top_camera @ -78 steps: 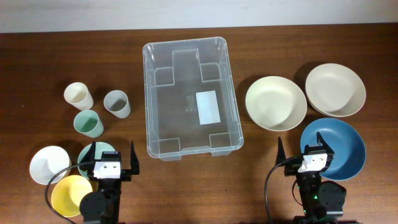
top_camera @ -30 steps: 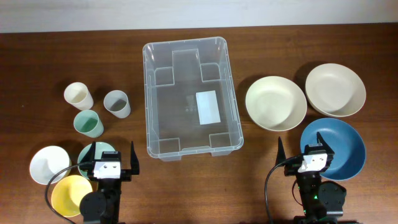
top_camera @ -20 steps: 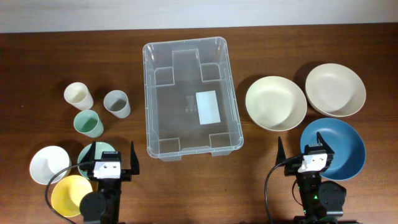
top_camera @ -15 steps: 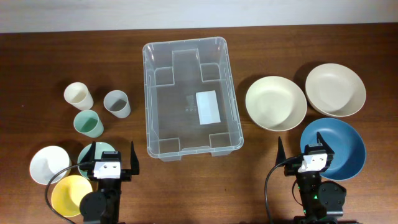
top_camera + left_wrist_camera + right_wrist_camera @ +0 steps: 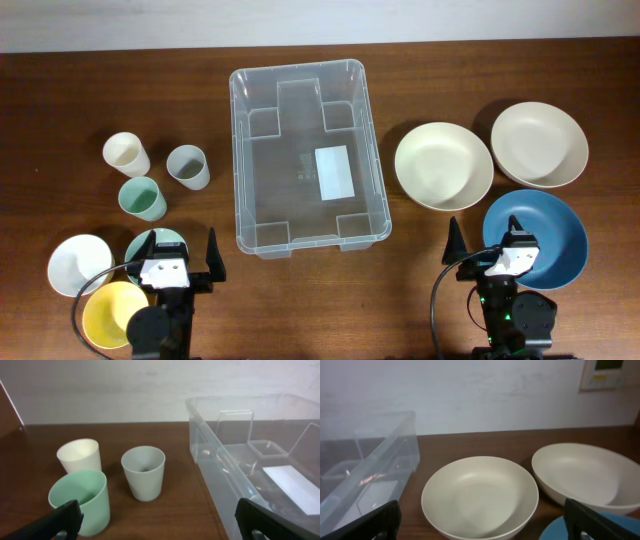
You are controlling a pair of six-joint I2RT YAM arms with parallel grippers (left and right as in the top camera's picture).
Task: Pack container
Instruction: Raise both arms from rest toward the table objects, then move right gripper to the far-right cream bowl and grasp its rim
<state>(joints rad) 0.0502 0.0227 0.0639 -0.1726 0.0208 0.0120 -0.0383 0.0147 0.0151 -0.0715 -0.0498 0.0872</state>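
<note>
Packing step: by my judgement it has not begun; the container [image 5: 290, 185] is empty, and all cups and bowls stand outside it on the surface [image 5: 60, 90].
Container place: forward and to the right of the left claw [image 5: 178, 248], forward and to the left of the right claw [image 5: 483, 245]. It stands upright with the mouth up and shows a white label [image 5: 333, 172] on its base.
Left claw: wide open, holding nothing.
Right claw: wide open too, also holding nothing.
Near the left claw: the green cup [image 5: 143, 198] is closest, ahead and a little to the left. The grey cup [image 5: 187, 166] is straight ahead beyond it, and the cream cup [image 5: 126, 155] is farther to the left. The white bowl [image 5: 78, 264] and the yellow bowl [image 5: 112, 313] lie to its left, and a small green bowl [image 5: 150, 241] is partly hidden under it.
Near the right claw: the near cream bowl [image 5: 443, 165] is ahead, and the far cream bowl [image 5: 539, 144] is ahead to the right. The blue bowl [image 5: 550, 235] is just to its right.
Next move, as I judge it: one claw must reach forward to a nearby piece, probably the green cup or the blue bowl. It should close on the rim or wall, lift clear of the neighbours, then carry the piece over the container rim and lower it inside.
Care needed: the cups stand close together, so the fingers should go down without pushing a neighbour.
</note>
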